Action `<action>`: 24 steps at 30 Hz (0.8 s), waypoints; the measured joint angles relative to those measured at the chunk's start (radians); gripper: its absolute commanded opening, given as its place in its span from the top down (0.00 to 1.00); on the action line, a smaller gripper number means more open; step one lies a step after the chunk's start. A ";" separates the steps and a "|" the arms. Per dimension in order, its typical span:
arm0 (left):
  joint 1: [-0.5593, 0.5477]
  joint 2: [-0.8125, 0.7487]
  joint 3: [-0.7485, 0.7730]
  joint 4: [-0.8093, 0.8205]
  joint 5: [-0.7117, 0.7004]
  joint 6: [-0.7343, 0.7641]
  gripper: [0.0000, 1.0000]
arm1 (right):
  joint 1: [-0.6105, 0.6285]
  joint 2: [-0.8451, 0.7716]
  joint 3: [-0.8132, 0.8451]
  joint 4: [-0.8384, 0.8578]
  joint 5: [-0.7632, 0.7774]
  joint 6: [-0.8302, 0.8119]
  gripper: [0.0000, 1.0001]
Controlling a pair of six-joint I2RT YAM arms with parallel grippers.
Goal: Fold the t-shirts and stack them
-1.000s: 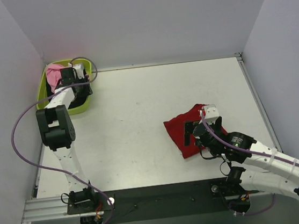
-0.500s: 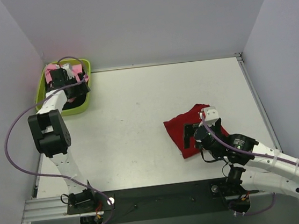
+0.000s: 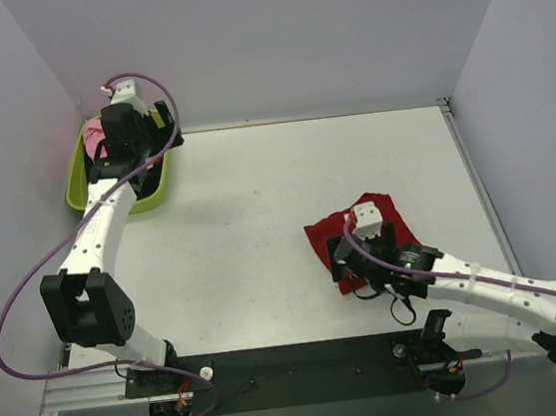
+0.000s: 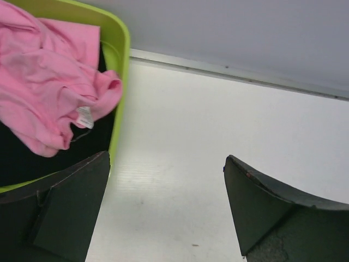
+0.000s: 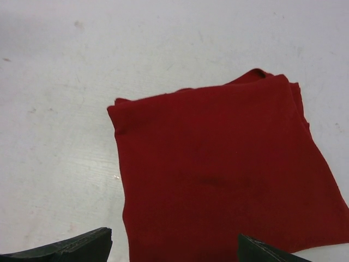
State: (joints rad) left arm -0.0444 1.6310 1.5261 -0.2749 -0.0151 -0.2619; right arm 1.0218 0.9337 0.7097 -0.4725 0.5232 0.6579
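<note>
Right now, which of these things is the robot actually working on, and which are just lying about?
Part of the job:
pink t-shirt, crumpled in the lime green tub
red t-shirt, folded on the table

Just lying about:
lime green tub
table

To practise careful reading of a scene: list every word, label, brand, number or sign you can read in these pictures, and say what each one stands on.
No text here can be read.
White tag on the pink t-shirt in the lime green tub: any print is too small and blurred to read.
Red t-shirt and table: no lettering visible.
</note>
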 measured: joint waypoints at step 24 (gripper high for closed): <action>-0.460 -0.685 -0.621 -0.068 -0.062 -0.213 0.05 | -0.398 0.451 -0.042 0.283 -0.280 0.069 0.00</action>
State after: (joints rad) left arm -0.5045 0.9459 0.9054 -0.3431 -0.0772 -0.4747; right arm 0.6239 1.3842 0.6674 -0.1898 0.2432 0.7265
